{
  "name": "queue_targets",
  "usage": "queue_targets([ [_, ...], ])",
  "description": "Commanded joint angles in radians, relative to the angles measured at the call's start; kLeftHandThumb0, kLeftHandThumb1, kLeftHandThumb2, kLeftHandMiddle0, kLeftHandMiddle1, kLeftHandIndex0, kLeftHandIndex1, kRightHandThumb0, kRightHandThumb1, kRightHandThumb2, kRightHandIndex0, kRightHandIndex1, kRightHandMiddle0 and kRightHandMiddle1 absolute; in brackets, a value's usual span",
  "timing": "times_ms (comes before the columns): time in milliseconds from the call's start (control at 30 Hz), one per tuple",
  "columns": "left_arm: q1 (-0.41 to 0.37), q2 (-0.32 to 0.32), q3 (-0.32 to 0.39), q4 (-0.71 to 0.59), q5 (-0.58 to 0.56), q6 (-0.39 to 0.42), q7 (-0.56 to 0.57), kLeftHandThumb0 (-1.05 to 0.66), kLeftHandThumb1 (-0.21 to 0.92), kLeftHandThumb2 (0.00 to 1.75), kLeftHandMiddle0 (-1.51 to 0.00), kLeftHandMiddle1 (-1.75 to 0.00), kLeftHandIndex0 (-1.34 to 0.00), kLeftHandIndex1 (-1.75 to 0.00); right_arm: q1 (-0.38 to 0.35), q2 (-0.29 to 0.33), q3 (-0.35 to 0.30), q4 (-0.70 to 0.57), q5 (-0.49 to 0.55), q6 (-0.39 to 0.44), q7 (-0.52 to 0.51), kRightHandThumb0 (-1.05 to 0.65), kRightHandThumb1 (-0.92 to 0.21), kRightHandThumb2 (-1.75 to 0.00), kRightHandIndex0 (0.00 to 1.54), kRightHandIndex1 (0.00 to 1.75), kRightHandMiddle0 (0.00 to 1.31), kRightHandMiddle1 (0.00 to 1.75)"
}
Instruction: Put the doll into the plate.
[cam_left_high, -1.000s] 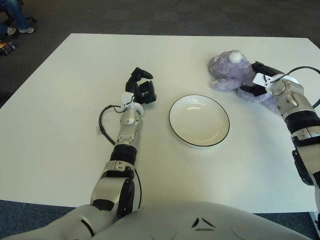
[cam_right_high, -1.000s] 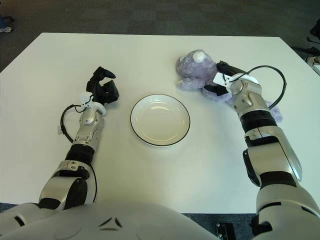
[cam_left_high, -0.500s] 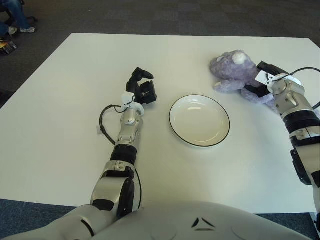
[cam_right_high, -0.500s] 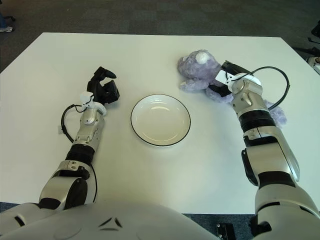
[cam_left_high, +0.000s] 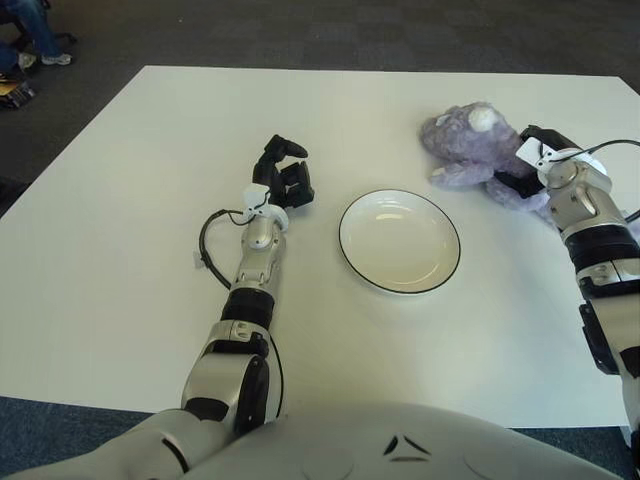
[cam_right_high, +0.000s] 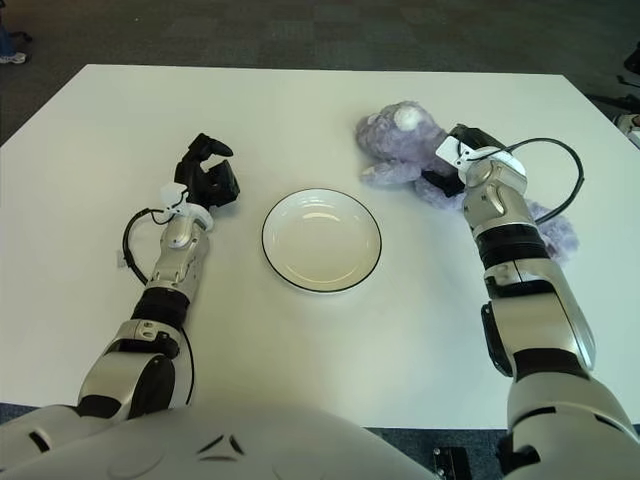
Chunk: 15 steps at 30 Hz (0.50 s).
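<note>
Purple doll (cam_left_high: 470, 145) shifted slightly farther right

The right hand (cam_right_high: 455, 165) covers the middle of the purple doll (cam_right_high: 400, 135), so its grip there cannot be made out. The doll's lower body lies behind the forearm, toward 4 o'clock.

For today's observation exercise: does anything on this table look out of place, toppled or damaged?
Only the purple doll: it lies slumped on its side on the table, outside the empty plate. The right hand is at its body; the left hand rests left of the plate. Nothing looks damaged.
</note>
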Motion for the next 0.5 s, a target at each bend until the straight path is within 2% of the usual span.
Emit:
queue_targets([
  [0,0.053,0.000,0.006,0.046,-0.014,0.001,-0.011,-0.44,0.43,1.18,-1.12,-1.75,-0.52,-1.75,0.057,0.001,-0.039,-0.072,0.034,0.017,0.002,0.52,-0.20,-1.45,0.70,1.75,0.77,1.75],
  [100,0.050,0.001,0.007,0.052,-0.016,0.000,-0.015,-0.44,0.43,1.17,-1.12,-1.75,-0.52,-1.75,0.086,-0.023,-0.067,-0.156,0.048,0.002,0.018,0.53,-0.18,-1.48,0.72,1.75,0.78,1.75],
  [233,0.044,0.001,0.010,0.061,-0.020,0.000,-0.021,-0.44,0.43,1.17,-1.12,-1.75,-0.52,-1.75,0.100,-0.022,-0.092,-0.180,0.064,-0.031,0.004,0.54,-0.16,-1.51,0.74,1.75,0.80,1.75],
  [467,0.038,0.003,0.013,0.073,-0.019,0.000,-0.026,-0.44,0.43,1.17,-1.12,-1.75,-0.52,-1.75,0.150,-0.047,-0.153,-0.296,0.111,-0.128,0.014,0.55,-0.14,-1.54,0.76,1.75,0.85,1.75],
])
